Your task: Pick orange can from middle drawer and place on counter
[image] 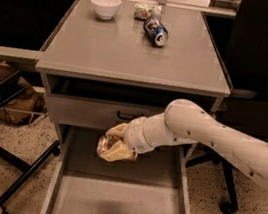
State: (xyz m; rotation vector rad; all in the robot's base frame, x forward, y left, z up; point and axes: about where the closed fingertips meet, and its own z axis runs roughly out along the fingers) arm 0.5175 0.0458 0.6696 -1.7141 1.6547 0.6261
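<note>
My gripper [116, 140] is at the end of the white arm that reaches in from the right. It is shut on the orange can [113, 149], a wrinkly orange-gold can held above the open middle drawer [119, 203], just below the closed grey drawer front [92, 112]. The drawer's flat grey floor lies bare beneath the can. The counter [132, 53] is the broad grey top above.
On the counter stand a white bowl [105, 6], a pale green-white packet [146, 11] and a blue can [156, 31] lying on its side. A black office chair [257, 98] stands at the right. A dark trolley frame [0, 123] is at the left.
</note>
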